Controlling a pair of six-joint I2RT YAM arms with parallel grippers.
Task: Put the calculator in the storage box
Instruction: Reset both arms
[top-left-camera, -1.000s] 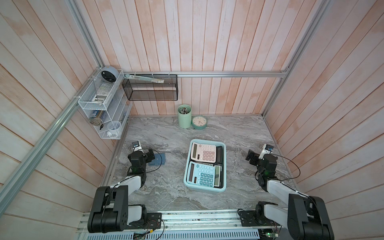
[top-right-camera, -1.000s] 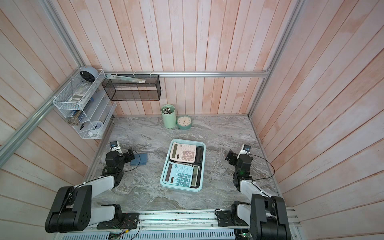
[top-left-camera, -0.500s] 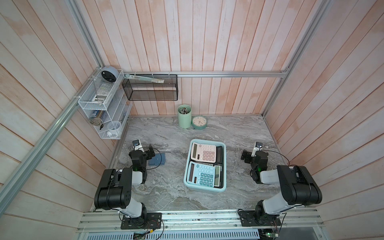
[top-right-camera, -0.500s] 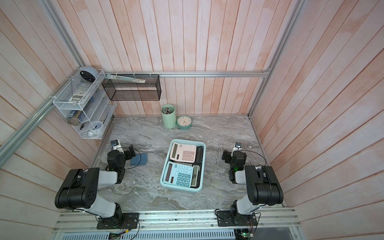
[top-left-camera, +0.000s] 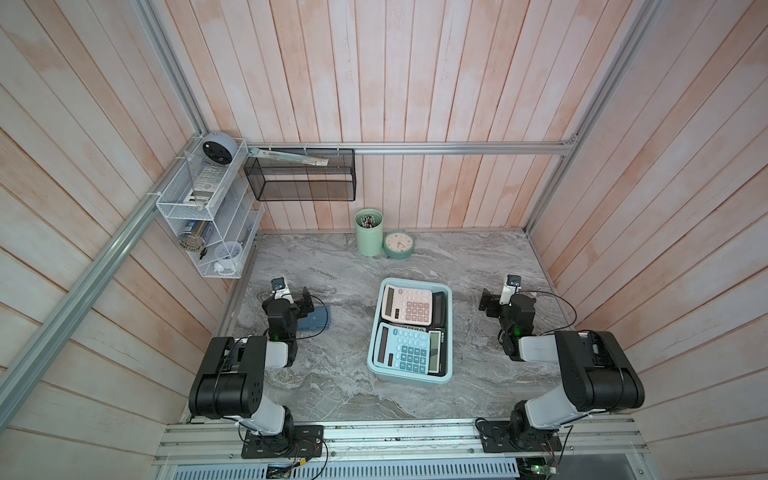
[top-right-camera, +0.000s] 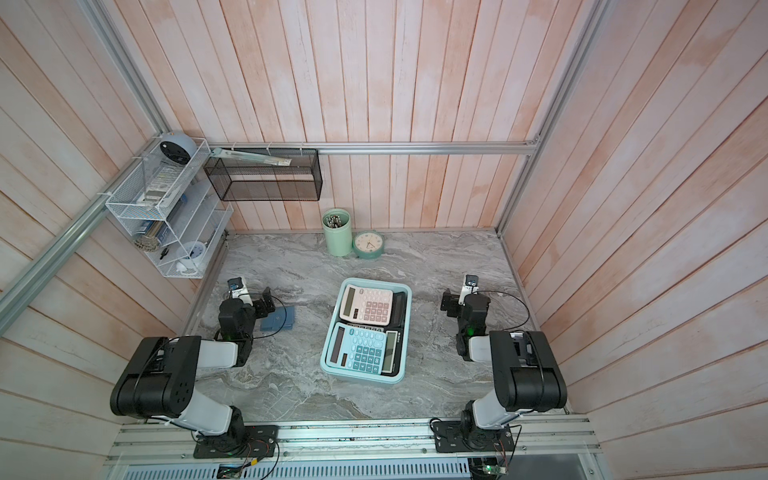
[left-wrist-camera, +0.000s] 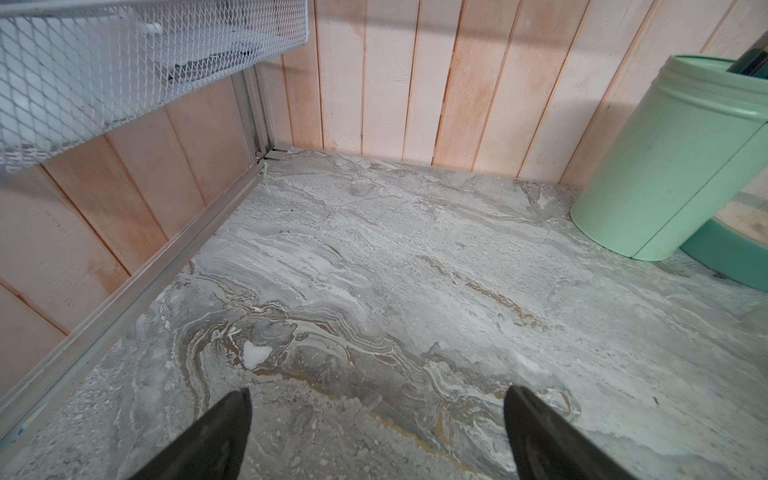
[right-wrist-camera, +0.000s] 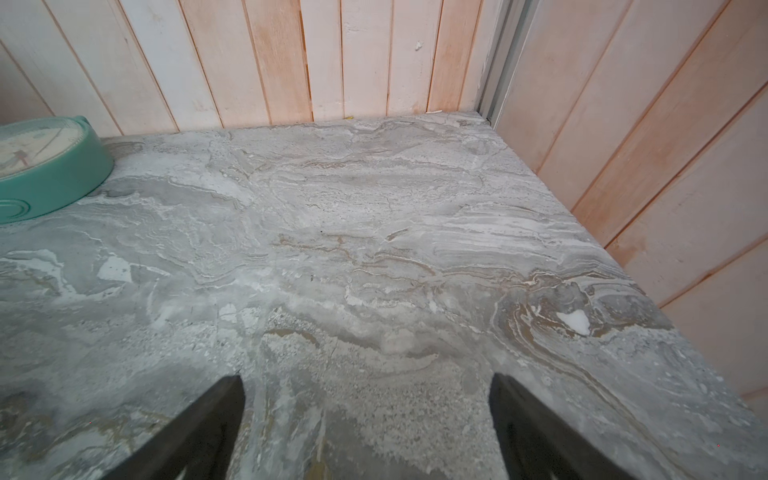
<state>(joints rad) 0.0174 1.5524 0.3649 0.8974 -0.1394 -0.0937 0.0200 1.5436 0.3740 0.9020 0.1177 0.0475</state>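
Now, left gripper (left-wrist-camera: 378, 392): jaws spread wide over bare table (left-wrist-camera: 374, 270), empty.
right gripper (right-wrist-camera: 366, 378): jaws equally wide, empty, over bare table.
blue pad (top-left-camera: 316, 320): flat, just beside the left gripper; kind unclear.
box (top-left-camera: 410, 377): mid-table, between both grippers, well apart from each.
inside box: blue calculator (top-left-camera: 405, 350) nearer, pink calculator (top-left-camera: 409, 305) farther, both atop black calculators (top-left-camera: 441, 307).
far edge: cup (top-left-camera: 369, 239), clock (top-left-camera: 398, 245).

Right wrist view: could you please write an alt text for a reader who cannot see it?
The right gripper is wide open and empty, its two dark fingers above a grey marbled tabletop. A teal round clock sits by the wooden plank wall, partly out of frame.
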